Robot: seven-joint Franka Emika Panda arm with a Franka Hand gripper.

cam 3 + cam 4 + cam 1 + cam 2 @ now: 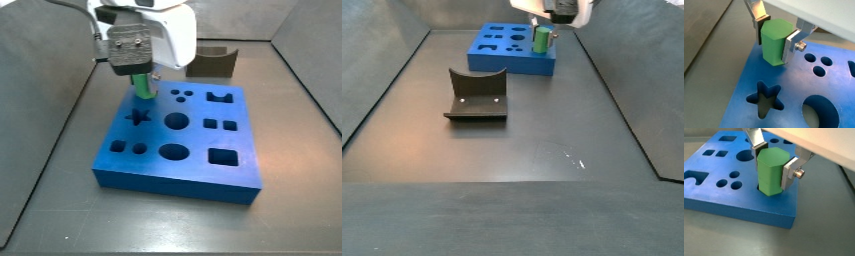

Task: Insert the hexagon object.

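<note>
Over the blue block [731, 198], gripper [771, 159] fingers [789, 172] clamp the hexagon object [769, 172].

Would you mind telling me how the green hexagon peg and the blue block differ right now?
The hexagon object is bright green, slim and upright; the blue block is blue, broad and flat. The hexagon object is clamped in the gripper, its lower end at the blue block's top near one edge; the blue block lies on the floor. Its top has shaped holes; the peg's faces are plain.

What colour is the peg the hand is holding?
Bright green; the peg, gripped by the hand over the blue block, shows best in this wrist view.
</note>
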